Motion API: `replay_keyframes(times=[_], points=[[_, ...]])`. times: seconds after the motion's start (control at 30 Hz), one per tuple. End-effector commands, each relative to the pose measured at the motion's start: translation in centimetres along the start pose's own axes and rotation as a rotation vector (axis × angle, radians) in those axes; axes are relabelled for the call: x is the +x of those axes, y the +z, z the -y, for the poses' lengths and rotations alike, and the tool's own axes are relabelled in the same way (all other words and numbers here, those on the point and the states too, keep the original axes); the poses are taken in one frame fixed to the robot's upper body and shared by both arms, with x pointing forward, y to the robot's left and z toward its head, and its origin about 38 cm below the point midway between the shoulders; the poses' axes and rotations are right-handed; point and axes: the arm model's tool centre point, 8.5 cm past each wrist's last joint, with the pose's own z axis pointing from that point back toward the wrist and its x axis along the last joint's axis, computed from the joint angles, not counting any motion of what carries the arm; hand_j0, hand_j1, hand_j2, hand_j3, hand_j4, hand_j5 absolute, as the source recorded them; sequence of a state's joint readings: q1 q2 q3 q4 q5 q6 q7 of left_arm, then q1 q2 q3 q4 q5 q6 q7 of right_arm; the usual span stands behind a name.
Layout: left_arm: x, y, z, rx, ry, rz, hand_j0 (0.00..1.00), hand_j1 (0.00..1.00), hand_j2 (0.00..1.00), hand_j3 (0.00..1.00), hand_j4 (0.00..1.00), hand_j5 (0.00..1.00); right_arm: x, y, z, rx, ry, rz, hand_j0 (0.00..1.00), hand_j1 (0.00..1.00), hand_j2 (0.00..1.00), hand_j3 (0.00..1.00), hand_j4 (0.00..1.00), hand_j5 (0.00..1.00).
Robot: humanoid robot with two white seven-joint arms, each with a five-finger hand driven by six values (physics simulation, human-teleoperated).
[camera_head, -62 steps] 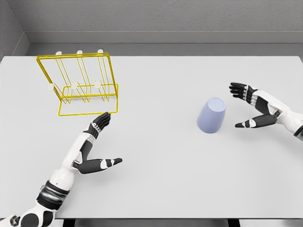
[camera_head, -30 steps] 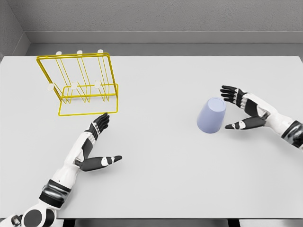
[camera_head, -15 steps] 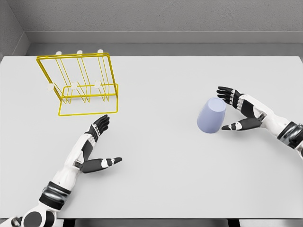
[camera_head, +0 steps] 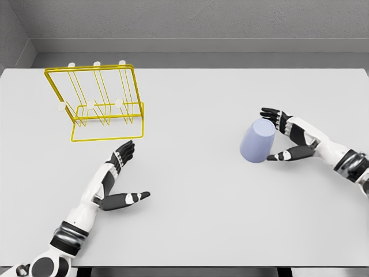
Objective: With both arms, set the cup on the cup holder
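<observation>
Lavender cup (camera_head: pixel 257 141) upside down on the white table (camera_head: pixel 196 190), out at three o'clock from centre — right hand (camera_head: pixel 286 137) just beside it at its three o'clock, fingers spread wide and thumb (camera_head: pixel 282 155) low near the rim, not closed on anything. Yellow wire cup holder (camera_head: pixel 99 104) well apart at ten o'clock. Left hand (camera_head: pixel 117 179) at seven o'clock — fingers released, holding nothing, pointing towards the holder.

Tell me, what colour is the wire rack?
The rack is bright yellow with small white tips, seen in the head view.
</observation>
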State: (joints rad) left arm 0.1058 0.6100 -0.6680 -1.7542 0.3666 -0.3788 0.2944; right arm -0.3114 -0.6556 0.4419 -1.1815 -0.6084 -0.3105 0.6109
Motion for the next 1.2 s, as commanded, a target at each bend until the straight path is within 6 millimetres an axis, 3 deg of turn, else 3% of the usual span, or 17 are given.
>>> replay_keyframes(times=[0.0,0.8,1.0,1.13,1.17], points=[[-0.1,-0.2,0.3,0.007,0.004,-0.011,1.00,1.00,1.00,1.00,1.00,1.00,0.2,-0.2,-0.2,0.006,0.001,0.006,1.00,1.00,1.00,1.00,1.00,1.00],[0.0,-0.5,0.0,0.018,0.018,-0.007,1.00,1.00,1.00,1.00,1.00,1.00,0.3,-1.4,-1.6,0.028,-0.011,0.037,1.00,1.00,1.00,1.00,1.00,1.00],[0.1,-0.6,-0.2,0.014,0.011,-0.006,1.00,1.00,1.00,1.00,1.00,1.00,0.3,-1.8,-2.0,0.038,0.000,0.037,0.86,0.86,0.86,0.86,0.86,0.86],[0.1,-0.5,0.0,0.014,0.015,-0.007,1.00,1.00,1.00,1.00,1.00,1.00,0.3,-1.7,-1.8,0.033,-0.002,0.033,0.55,0.55,0.55,0.55,0.55,0.55],[0.0,-0.5,0.0,0.014,0.015,-0.009,1.00,1.00,1.00,1.00,1.00,1.00,0.3,-1.7,-1.8,0.031,-0.001,0.034,0.53,0.53,0.53,0.53,0.53,0.53]])
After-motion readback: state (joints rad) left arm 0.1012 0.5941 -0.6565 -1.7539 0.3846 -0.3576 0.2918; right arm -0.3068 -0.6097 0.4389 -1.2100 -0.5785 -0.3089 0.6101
